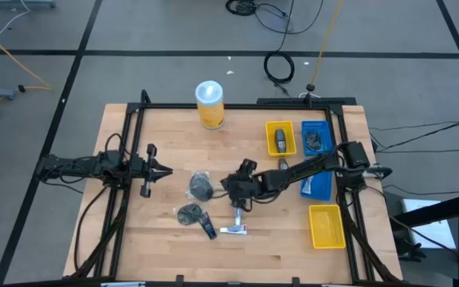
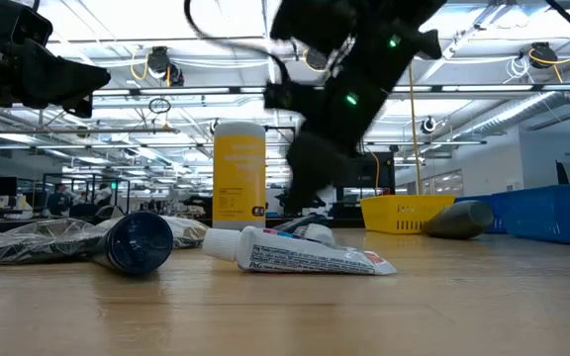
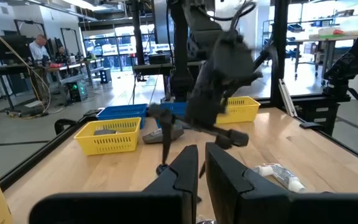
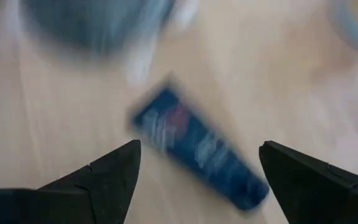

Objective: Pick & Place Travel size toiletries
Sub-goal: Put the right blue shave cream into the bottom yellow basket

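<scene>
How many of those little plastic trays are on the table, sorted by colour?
Yellow trays: 2
Blue trays: 2
Total: 4

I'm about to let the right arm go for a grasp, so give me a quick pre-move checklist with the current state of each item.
1. Right gripper open: ok, jaws spread wide.
2. Target between the jaws: ok, a dark blue tube lies below them.
3. Gripper down at the tube: cannot tell.
4. Left gripper clear: ok, it waits at the table's left, jaws nearly closed.
5. Drop spot free: ok, the near yellow tray looks empty.
</scene>
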Tool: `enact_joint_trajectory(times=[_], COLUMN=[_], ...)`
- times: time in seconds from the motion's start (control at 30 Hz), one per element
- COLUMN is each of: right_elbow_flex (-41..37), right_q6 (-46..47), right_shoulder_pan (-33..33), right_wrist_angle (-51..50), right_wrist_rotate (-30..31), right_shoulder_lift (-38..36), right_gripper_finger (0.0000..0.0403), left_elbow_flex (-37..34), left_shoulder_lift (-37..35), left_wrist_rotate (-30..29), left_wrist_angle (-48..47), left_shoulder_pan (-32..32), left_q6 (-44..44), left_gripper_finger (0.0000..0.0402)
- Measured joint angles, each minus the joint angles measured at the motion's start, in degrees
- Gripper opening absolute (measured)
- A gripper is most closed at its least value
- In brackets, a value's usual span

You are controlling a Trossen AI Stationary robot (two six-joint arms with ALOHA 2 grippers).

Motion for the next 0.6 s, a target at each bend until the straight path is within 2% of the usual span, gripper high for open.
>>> enact_joint_trajectory(times=[0.1, 0.17, 0.37, 0.5, 0.6], right_elbow_flex=[0.04, 0.09, 0.11, -0.02, -1.45], right_q6=[-13.44, -18.79, -28.26, -28.18, -26.92], right_shoulder_pan=[-3.04, -5.38, -12.07, -15.13, -15.87], right_wrist_angle=[0.84, 1.41, 2.57, -0.05, 0.34], right_wrist_rotate=[-14.02, -19.82, -26.15, -31.56, -32.81], right_shoulder_lift=[-0.11, -0.24, 0.44, 0.97, 0.73], right_gripper_finger=[0.0318, 0.0318, 0.0318, 0.0311, 0.0287], left_elbow_flex=[0.0, 0.0, 0.0, 0.0, 0.0], left_shoulder_lift=[0.0, 0.0, 0.01, 0.0, 0.0], left_wrist_rotate=[0.02, 0.0, 0.0, 0.0, 0.0], left_wrist_angle=[0.0, 0.02, 0.02, 0.02, 0.02], left_shoulder_pan=[-0.01, -0.02, -0.01, -0.02, -0.01], left_q6=[0.0, 0.0, 0.0, 0.02, 0.0], left_gripper_finger=[0.0033, 0.0033, 0.0033, 0.0033, 0.0033])
